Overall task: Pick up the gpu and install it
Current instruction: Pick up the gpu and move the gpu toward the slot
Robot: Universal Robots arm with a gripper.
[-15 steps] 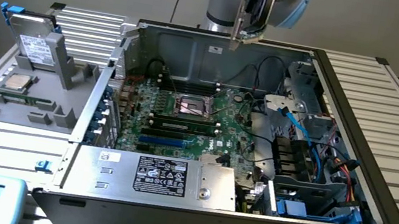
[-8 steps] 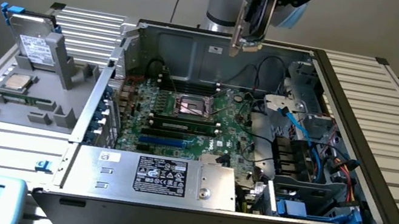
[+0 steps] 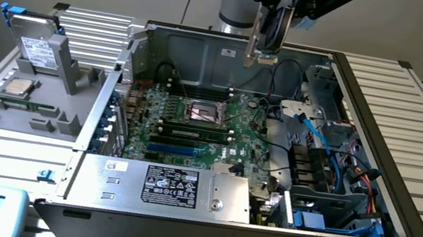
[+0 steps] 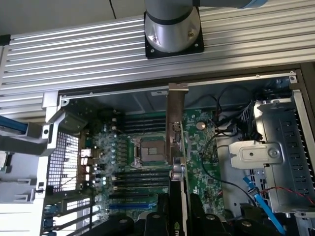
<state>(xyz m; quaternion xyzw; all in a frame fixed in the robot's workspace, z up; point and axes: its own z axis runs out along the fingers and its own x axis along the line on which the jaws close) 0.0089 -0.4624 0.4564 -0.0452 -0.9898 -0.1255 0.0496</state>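
— What has your pincer got?

— My black pincer [image 3: 275, 14] [image 4: 175, 219] is clenched on the gpu [image 3: 267, 34] [image 4: 178, 196], a thin green circuit-board card with a black cooler block. My fingers [image 4: 156, 219] press against its two flat faces.

— How does the gpu sit?

— On edge, hanging in the air above the large green motherboard [image 3: 235, 129] [image 4: 206, 162], touching nothing but me. Its silver metal bracket [image 3: 251, 50] [image 4: 177, 118] runs down the card's side on the exterior view's left.

— What lies on that motherboard?

— A square metal processor socket [image 3: 205, 114] [image 4: 147, 150] sits near its middle. From my wrist view the bracket crosses just beside it. Narrow dark memory sticks [image 3: 191, 131] lie next to the socket.

— And around the motherboard?

— The open grey metal computer case [image 3: 206, 49] walls it in. A silver power-supply box with a black label [image 3: 165, 185] sits at the motherboard's edge nearest the exterior camera. Well beyond the motherboard, outside the case on the exterior view's left, a grey plastic tray [image 3: 31, 106] rests on the ribbed aluminium table [image 3: 418, 129].
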